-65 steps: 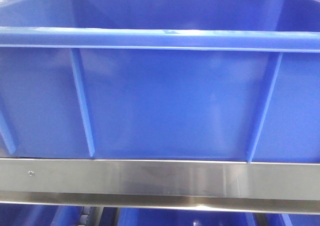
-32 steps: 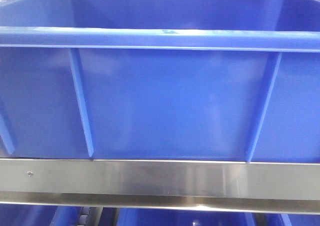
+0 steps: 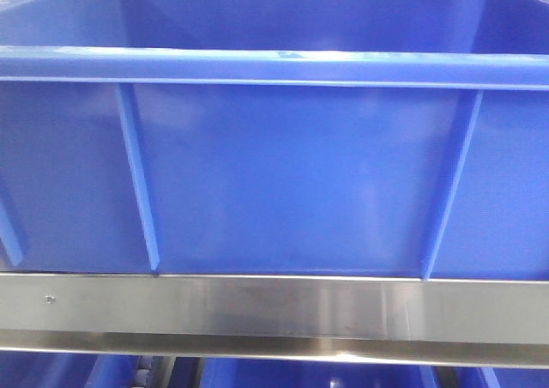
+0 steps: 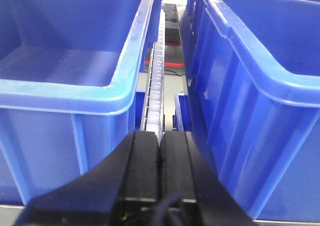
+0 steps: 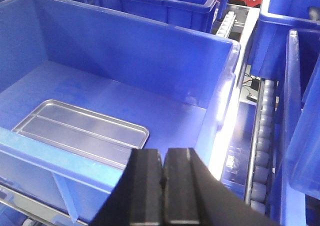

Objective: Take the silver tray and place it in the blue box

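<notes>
The big blue box (image 5: 125, 61) is deep, with thick walls. The silver tray (image 5: 80, 128) lies flat on its floor, near the front wall. The tray looks thin, stiff, light and slippery, and it may clatter or scratch. The best place to hold it is likely its rolled rim, on a long side. The right gripper (image 5: 163, 186) hangs above the front wall, jaws together. The left gripper (image 4: 160, 161) sits between two boxes, jaws together, holding nothing.

Warehouse or factory line: rows of blue crates (image 4: 250, 86) on steel-framed roller conveyor tracks (image 5: 260, 156).
</notes>
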